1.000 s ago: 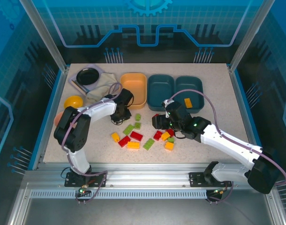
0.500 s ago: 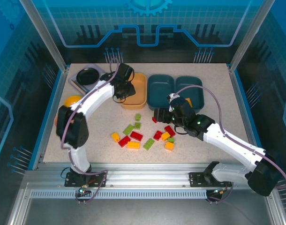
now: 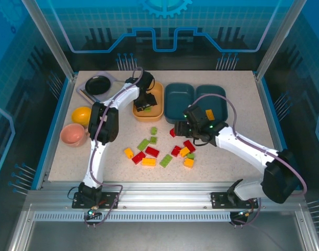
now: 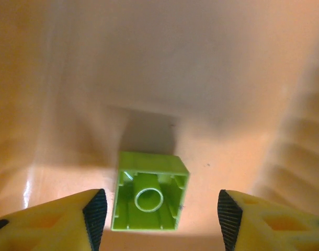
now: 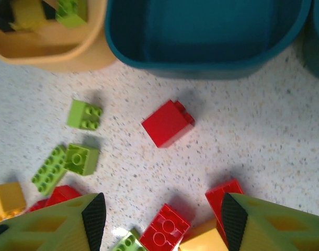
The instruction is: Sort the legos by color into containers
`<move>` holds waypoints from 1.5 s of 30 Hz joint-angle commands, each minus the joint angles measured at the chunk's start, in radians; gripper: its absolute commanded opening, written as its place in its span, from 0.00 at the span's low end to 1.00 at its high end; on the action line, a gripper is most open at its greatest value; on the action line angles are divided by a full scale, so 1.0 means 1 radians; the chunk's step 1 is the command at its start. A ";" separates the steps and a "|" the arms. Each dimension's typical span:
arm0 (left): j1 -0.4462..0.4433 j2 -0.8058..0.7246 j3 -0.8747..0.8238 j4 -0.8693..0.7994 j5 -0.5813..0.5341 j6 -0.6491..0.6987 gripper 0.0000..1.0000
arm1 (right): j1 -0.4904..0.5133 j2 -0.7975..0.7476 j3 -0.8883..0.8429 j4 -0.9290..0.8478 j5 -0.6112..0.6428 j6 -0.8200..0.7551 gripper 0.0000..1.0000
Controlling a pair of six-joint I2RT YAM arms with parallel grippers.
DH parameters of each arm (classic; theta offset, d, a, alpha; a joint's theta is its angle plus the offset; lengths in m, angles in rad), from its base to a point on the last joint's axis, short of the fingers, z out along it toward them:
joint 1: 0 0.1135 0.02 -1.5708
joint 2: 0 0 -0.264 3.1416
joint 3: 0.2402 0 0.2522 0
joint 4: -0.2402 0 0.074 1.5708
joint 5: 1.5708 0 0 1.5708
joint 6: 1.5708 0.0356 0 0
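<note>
Edges of the wrist views cut both pincers down to their yellow, black-padded tips. From above, each wrist hides its own fingers.

The left pincer (image 4: 161,215) is released, its fingers wide apart. A green brick (image 4: 149,193) lies loose between them on the floor of the yellow-orange tray (image 3: 157,97), hollow side up and touching neither pad. The tray walls around it blur into an orange glow.

The right pincer (image 5: 163,219) is spread too and grasps nothing. Just ahead of it a red brick (image 5: 168,123) lies alone on the table (image 3: 240,94). Beyond that brick stands the near wall of the middle teal tray (image 5: 201,31), cut off at the top. The corner of the yellow-orange tray sits ahead and to that pincer's left.

From above, the right arm crosses the near rim of the right-hand teal tray (image 3: 214,97), where one yellow brick (image 3: 209,114) lies close behind the right pincer's wrist.

There are three trays, one yellow-orange and two teal. The loose bricks (image 3: 152,151) number about five green, five red and four yellow or orange. Those beside the right pincer crowd together, so the tally is uncertain.

A yellow bowl (image 3: 82,113), a pink bowl (image 3: 73,134) and a black dish (image 3: 98,83) stand well to the left of the left pincer.
</note>
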State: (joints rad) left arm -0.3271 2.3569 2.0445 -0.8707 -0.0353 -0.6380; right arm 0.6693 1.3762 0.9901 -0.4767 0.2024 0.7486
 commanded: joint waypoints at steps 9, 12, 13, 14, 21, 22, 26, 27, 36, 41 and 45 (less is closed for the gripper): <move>-0.009 -0.402 -0.202 0.076 0.044 0.000 0.79 | 0.079 0.262 0.183 -0.044 0.130 0.263 0.64; -0.018 -0.607 -0.427 0.188 0.100 -0.019 0.84 | 0.070 0.338 0.239 -0.068 0.143 0.320 0.65; -0.018 -0.674 -0.505 0.219 0.121 -0.030 0.85 | 0.066 0.365 0.255 -0.084 0.139 0.339 0.65; -0.018 -0.735 -0.581 0.249 0.144 -0.039 0.86 | 0.063 0.388 0.272 -0.105 0.136 0.361 0.66; -0.018 -1.093 -0.947 0.300 0.204 -0.085 0.88 | 0.052 0.471 0.302 -0.122 0.142 0.428 0.70; -0.018 -1.129 -0.979 0.292 0.207 -0.087 0.89 | 0.047 0.480 0.303 -0.125 0.144 0.434 0.70; -0.018 -1.224 -1.044 0.263 0.209 -0.101 0.88 | 0.025 0.509 0.298 -0.103 0.135 0.439 0.70; -0.018 -1.236 -1.051 0.259 0.208 -0.103 0.89 | 0.022 0.513 0.298 -0.093 0.134 0.438 0.70; -0.018 -1.257 -1.059 0.235 0.208 -0.098 0.88 | 0.013 0.574 0.315 -0.072 0.120 0.445 0.64; -0.018 -1.262 -1.064 0.227 0.211 -0.093 0.88 | 0.013 0.584 0.303 -0.062 0.115 0.442 0.55; -0.018 -1.268 -1.071 0.232 0.209 -0.100 0.87 | 0.015 0.577 0.303 -0.068 0.115 0.430 0.47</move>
State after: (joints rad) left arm -0.3431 1.1137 0.9936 -0.6228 0.1551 -0.7341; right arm 0.6926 1.9457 1.2930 -0.5308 0.3099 1.1774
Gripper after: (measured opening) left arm 0.875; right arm 0.477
